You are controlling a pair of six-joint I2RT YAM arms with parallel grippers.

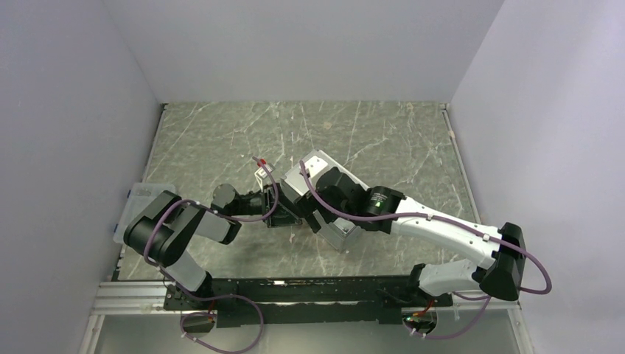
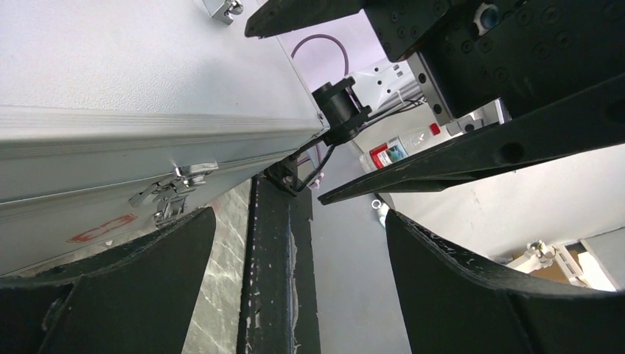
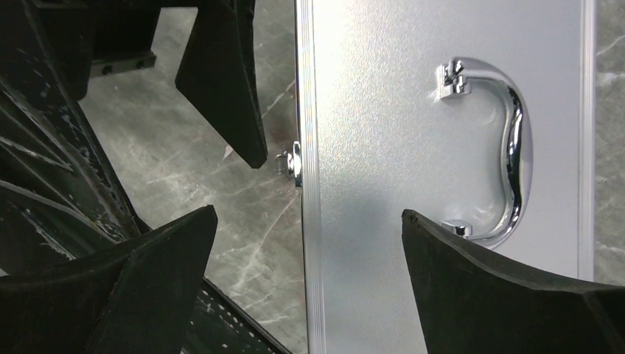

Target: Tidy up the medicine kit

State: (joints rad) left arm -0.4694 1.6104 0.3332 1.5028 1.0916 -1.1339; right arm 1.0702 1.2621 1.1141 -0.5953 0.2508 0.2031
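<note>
Near edge: black rail [image 1: 295,291] w/ both arm bases on it. A clear plastic box [image 1: 136,193] sits at the table's left edge, partly under the L arm.

L gripper [image 1: 274,210] comes in low from the left, just beside the front wall of the medicine kit [image 1: 313,166]. Its fingers [image 2: 133,295] are spread wide w/ nothing btwn them.

R gripper [image 1: 318,220] hangs over the kit lid, pointing down. Its fingers [image 3: 501,295] are also spread wide and grip nothing. Can't tell if they touch the lid.

Kit is mid-table on the grey marbled table [image 1: 221,133], lid down, set at an angle to the table edges, mostly hidden by the R wrist in the top view. Front latch [image 2: 173,192] sits on the seam, red mark [image 2: 103,228] below it. Chrome handle [image 3: 512,147] lies on the lid.

Further back, a small white item w/ red on it [image 1: 259,175] is mounted on the L gripper; too small to ID.
</note>
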